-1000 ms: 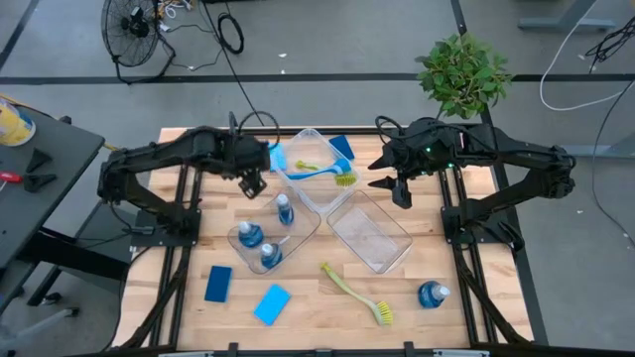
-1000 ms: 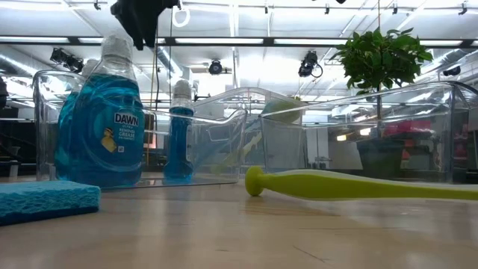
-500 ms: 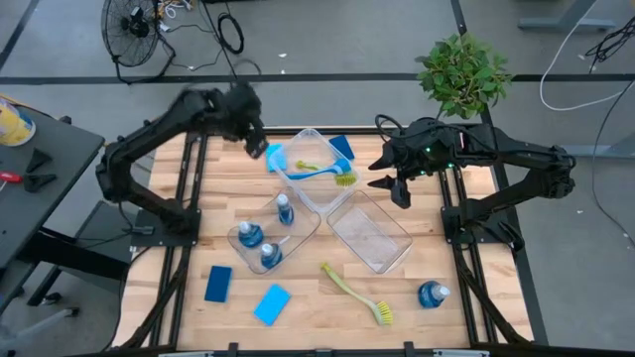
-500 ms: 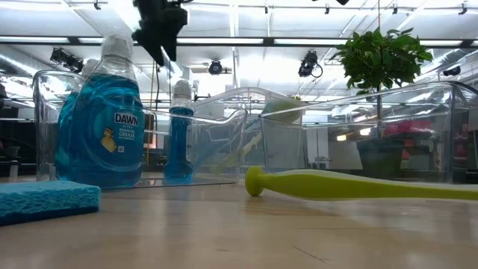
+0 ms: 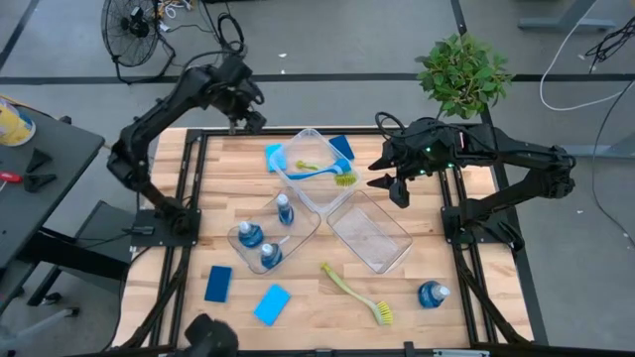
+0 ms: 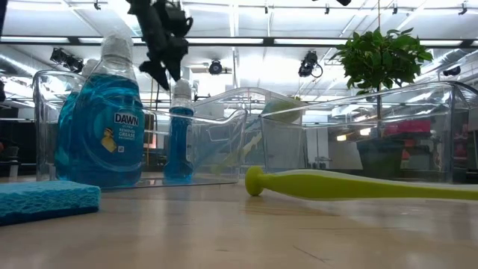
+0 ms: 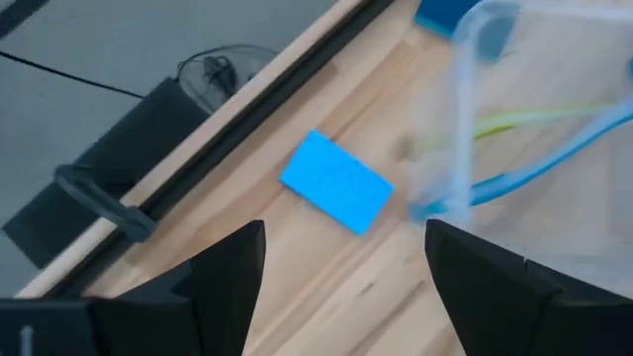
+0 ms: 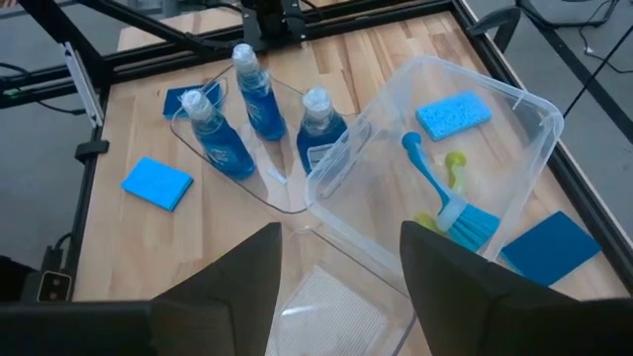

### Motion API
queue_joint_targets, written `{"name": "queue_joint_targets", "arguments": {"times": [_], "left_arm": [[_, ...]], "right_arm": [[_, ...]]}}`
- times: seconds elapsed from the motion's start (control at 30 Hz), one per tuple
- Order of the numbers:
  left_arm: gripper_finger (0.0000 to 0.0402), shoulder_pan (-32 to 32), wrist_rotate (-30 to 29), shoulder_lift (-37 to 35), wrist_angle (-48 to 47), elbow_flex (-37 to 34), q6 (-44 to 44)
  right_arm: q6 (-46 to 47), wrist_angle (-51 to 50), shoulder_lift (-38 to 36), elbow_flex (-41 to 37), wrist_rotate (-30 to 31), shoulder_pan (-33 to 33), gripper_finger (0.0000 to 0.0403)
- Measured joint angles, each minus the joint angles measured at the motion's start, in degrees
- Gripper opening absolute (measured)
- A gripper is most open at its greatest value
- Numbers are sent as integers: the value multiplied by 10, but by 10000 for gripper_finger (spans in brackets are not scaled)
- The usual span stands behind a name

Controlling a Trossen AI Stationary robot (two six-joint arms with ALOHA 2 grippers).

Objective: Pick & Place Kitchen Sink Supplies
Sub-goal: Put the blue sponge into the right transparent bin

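Wooden table (image 5: 308, 297), three clear bins clustered at centre. Far bin (image 5: 316, 164) holding blue brush (image 5: 327, 171) and a yellow-green brush (image 8: 453, 168); light-blue sponge (image 5: 275, 157) lying just beside that bin's left wall, dark-blue sponge (image 5: 341, 146) at its far right corner. Left bin (image 5: 266, 230) holding three upright bottles of blue liquid (image 5: 284, 208). Right bin (image 5: 370, 232) showing nothing inside.

Loose near front edge: second yellow-green brush (image 5: 357, 295), dark-blue sponge (image 5: 218, 283), light-blue sponge (image 5: 272, 303), one bottle (image 5: 432, 294) standing upright at front right.

Left gripper (image 5: 243, 111) hanging over far-left table edge, fingers spread, gripping nothing; light-blue sponge showing on the wood beneath in left wrist view. Right gripper (image 5: 399, 183) hovering just right of far bin, above the table, fingers apart, carrying nothing.
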Motion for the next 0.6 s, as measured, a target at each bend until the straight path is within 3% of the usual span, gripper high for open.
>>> {"name": "queue_joint_targets", "arguments": {"times": [0.3,0.47,0.6], "left_arm": [[279,33,-4,85,-4,-6,59],[279,43,3,93,25,-47,87],[279,62,42,93,59,-85,85]], "right_arm": [[36,0,0,0,27,0,208],[43,0,0,0,50,0,208],[46,5,2,0,65,0,208]]}}
